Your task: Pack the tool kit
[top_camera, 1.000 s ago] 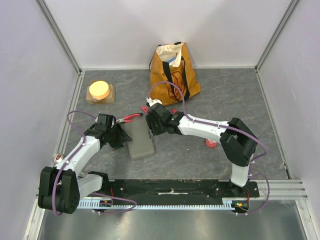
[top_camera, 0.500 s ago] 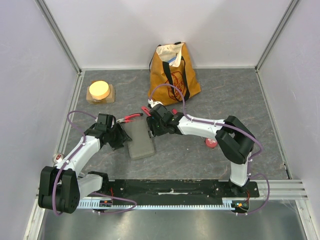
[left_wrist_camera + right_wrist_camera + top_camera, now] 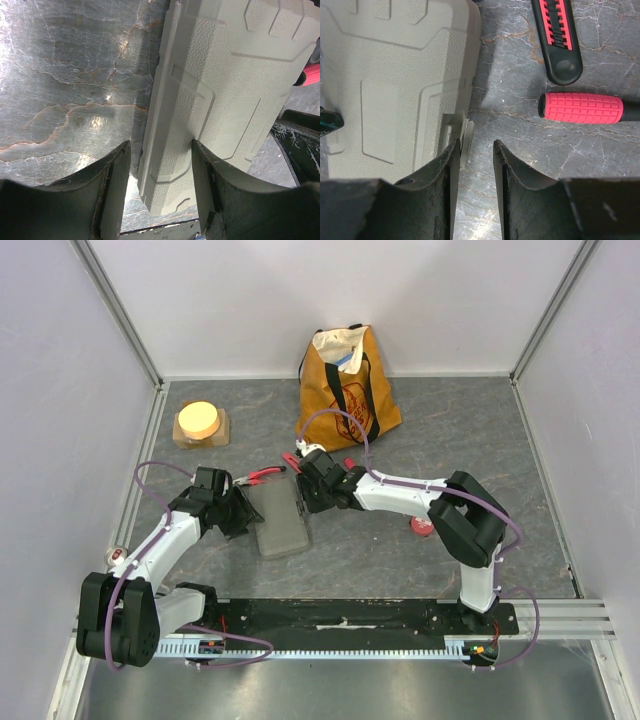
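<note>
The closed grey tool case (image 3: 283,523) lies flat near the middle of the tabletop (image 3: 450,430). At its 9 o'clock edge the left end effector (image 3: 238,512) stands apart, its fingers (image 3: 112,185) straddling the case's rim with a gap on one side. At the case's 1 o'clock the right end effector (image 3: 309,497) is narrowly apart around a small tab (image 3: 466,140). Red-handled pliers (image 3: 262,476) lie outside the case at 11 o'clock.
</note>
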